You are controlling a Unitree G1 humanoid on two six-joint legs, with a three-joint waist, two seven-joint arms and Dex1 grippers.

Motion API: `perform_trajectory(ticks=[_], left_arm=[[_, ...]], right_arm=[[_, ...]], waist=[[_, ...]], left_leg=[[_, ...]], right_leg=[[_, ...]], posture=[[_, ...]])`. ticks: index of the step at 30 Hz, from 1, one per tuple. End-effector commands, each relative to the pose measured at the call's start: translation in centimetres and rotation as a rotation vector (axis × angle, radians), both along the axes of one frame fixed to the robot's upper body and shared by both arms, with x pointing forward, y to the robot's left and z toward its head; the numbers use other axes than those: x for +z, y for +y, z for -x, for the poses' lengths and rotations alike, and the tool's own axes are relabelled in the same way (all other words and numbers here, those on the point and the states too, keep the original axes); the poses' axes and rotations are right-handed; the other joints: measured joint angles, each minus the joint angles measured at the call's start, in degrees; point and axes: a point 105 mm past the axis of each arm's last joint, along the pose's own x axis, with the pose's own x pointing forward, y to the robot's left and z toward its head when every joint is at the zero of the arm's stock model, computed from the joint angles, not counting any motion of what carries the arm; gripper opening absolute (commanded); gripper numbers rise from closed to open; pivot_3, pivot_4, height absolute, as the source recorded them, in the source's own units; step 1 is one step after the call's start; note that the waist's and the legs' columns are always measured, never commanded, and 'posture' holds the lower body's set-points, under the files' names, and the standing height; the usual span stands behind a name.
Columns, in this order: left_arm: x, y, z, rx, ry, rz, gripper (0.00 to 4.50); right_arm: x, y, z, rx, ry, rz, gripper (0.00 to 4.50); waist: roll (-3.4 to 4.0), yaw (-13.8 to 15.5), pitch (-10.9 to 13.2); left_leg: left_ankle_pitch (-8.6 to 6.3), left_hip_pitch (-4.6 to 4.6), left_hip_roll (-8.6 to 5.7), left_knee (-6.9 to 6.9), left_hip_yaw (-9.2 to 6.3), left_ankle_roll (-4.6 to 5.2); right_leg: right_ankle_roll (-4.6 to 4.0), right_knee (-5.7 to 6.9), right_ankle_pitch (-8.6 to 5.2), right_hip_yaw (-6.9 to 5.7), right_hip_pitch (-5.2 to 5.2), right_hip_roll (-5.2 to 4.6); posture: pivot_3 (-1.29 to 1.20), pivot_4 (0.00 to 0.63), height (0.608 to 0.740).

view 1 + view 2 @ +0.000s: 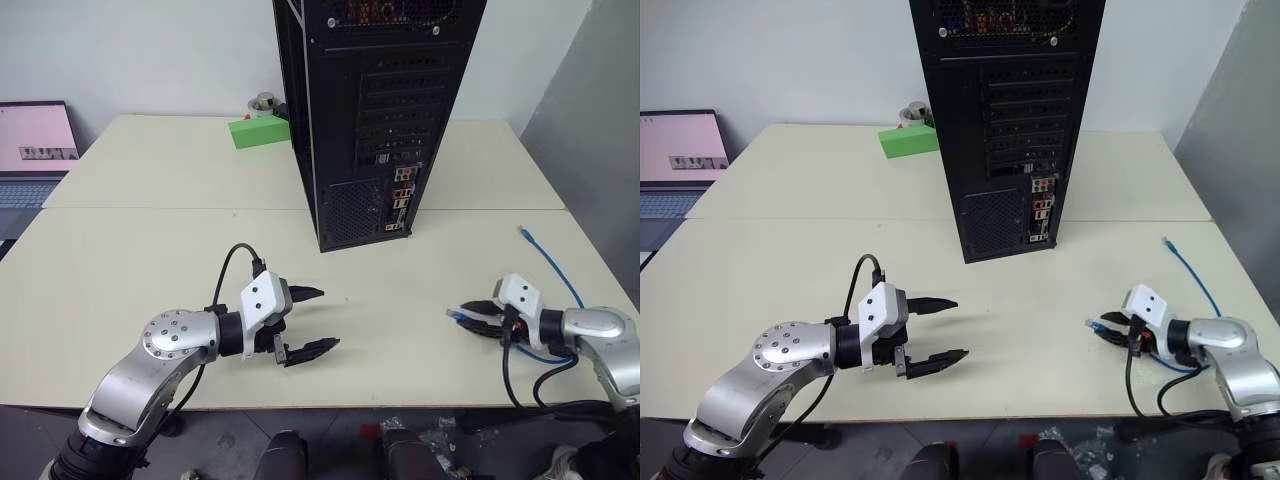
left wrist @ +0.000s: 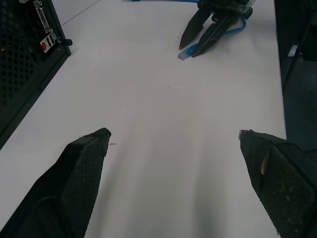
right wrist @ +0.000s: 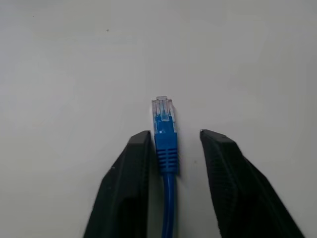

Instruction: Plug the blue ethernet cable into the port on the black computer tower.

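- Near the table's (image 1: 120, 230) front edge, I am holding the left gripper (image 1: 313, 320) spread wide and empty.
- At the front right corner, I am bracketing the blue ethernet cable (image 3: 165, 148) with the right gripper (image 3: 174, 144); its fingers are standing partly apart, one touching the plug boot, not yet clamped.
- Farther back, the black computer tower (image 1: 375, 110) is waiting at centre, its port (image 1: 403, 190) unfilled: plugging remains.

Matt cream table (image 1: 150, 290), clear-plastic-tipped blue ethernet cable (image 3: 165, 144)

The black computer tower (image 1: 375, 110) (top cut off) has ports too small to distinguish.
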Motion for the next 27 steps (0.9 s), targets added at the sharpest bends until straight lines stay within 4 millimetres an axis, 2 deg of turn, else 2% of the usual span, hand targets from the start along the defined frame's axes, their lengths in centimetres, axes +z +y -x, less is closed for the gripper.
perform_trajectory(ticks=[1,9,12,20,24,27], left_arm=[[0.7,-0.4,0.2,-0.018,-0.042,0.01,4.5],[0.8,-0.4,0.2,-0.022,-0.047,0.009,4.5],[0.8,-0.4,0.1,-0.023,-0.048,0.009,4.5],[0.8,-0.4,0.2,-0.02,-0.052,0.012,4.5],[0.7,-0.4,0.2,-0.017,-0.052,0.014,4.5],[0.6,-0.6,0.1,-0.022,-0.051,0.014,4.5]], right_arm=[[0.4,-1.4,0.8,-0.023,0.045,0.006,2.41],[-0.4,-3.3,2.0,-0.076,0.145,0.007,2.41],[-0.4,-2.9,1.9,-0.064,0.133,0.001,2.01],[-0.1,-2.1,1.4,-0.055,0.132,-0.029,0.03],[0.6,-0.9,1.2,0.006,0.09,-0.02,0.0],[1.7,1.4,1.2,0.097,0.045,-0.014,0.0]], waist=[[0.0,0.1,0.0],[0.0,0.1,0.0],[0.0,0.1,0.0],[0.0,0.0,0.0],[0.0,0.0,0.0],[0.01,-0.2,0.0]], left_leg=[[0.0,0.0,0.0,0.0,0.0,0.0],[0.0,0.01,0.0,0.01,-0.01,0.0],[0.0,0.02,0.0,0.01,-0.01,0.0],[0.0,0.02,0.0,0.01,-0.01,0.0],[0.0,0.03,0.02,0.0,-0.01,0.0],[0.0,0.03,0.03,0.0,-0.01,0.0]], right_leg=[[0.0,0.0,0.0,0.0,0.01,0.0],[0.0,0.0,0.0,-0.01,0.03,-0.01],[0.0,0.0,0.0,-0.02,0.03,-0.01],[0.0,0.0,0.0,-0.01,0.03,0.0],[0.0,0.0,0.0,-0.01,0.03,0.01],[0.0,0.0,0.0,-0.01,0.01,0.02]], posture=[[0.0,0.15,0.74],[0.0,0.15,0.74],[0.0,0.15,0.74],[0.0,0.15,0.74],[0.0,0.15,0.74],[0.0,0.15,0.74]])
